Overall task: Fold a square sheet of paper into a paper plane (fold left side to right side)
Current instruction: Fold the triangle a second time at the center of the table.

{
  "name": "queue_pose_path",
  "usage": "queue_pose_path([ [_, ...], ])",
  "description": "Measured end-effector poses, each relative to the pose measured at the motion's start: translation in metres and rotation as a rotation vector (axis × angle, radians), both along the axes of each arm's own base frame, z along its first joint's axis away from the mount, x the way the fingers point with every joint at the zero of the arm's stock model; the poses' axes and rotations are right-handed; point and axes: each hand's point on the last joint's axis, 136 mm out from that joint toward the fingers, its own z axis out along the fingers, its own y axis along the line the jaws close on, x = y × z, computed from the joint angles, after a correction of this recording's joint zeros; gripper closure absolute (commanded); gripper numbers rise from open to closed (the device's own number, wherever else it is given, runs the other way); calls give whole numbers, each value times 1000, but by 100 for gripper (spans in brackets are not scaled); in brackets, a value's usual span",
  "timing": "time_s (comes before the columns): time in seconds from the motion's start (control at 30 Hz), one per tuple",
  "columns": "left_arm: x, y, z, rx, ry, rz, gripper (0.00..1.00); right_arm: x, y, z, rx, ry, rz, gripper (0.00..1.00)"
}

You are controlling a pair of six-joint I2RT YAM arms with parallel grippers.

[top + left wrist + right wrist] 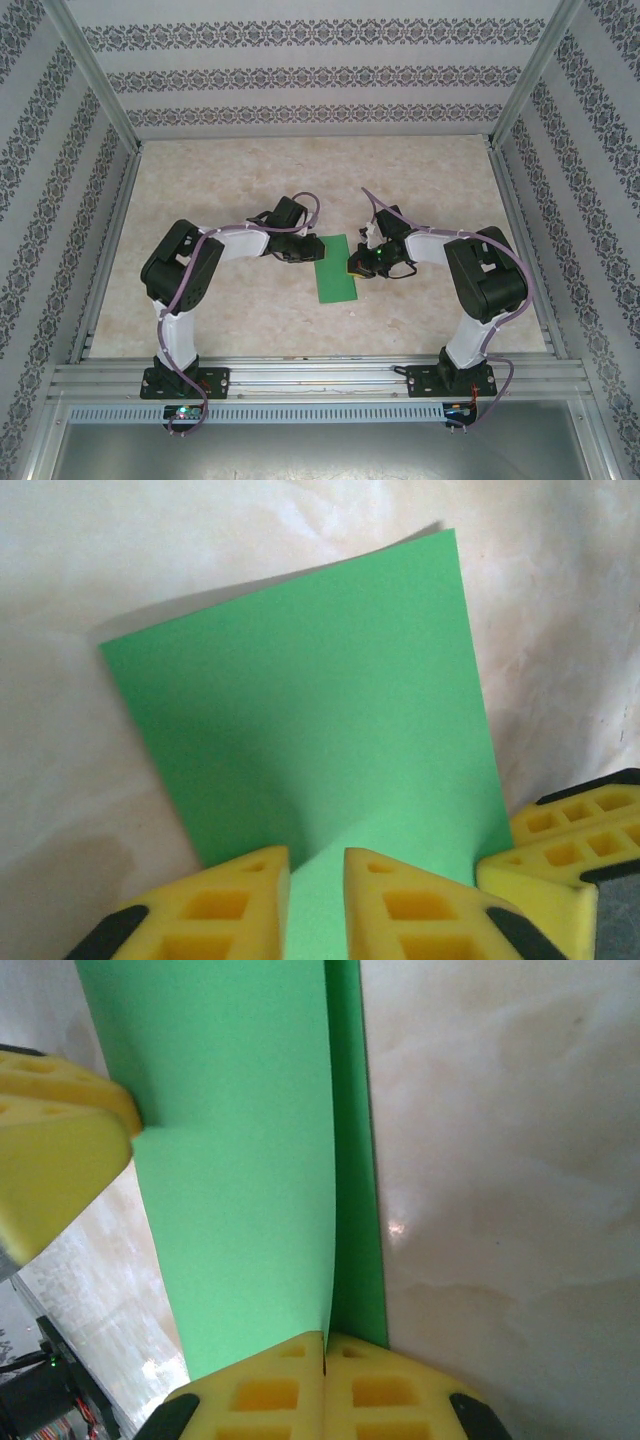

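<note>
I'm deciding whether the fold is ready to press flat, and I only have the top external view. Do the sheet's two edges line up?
Observer: Not quite. In the right wrist view the top layer of the square sheet of paper stops short, and a narrow strip of the lower layer shows beyond its edge.
Operator: Is the left tool clamped on it?
Observer: No. In the left wrist view the left tool has its jaws slightly apart, with green paper visible through the gap.
</note>
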Motion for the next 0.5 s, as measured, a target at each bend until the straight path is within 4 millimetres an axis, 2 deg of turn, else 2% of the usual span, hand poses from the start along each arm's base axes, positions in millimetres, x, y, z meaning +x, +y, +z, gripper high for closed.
queue_pose_path([
  [0.1,-3,6,17,4,-50,-5,65,0,0,1,3,4,-5,98],
  [0.27,-15,15,64,1,-208,-38,55,-2,1,8,15,24,-27,98],
  [0.37,-33,15,83,22,-302,-89,50,-3,0,12,15,35,-38,99],
  [0.5,-69,6,90,66,-399,-191,44,-6,-1,13,13,61,-54,99],
])
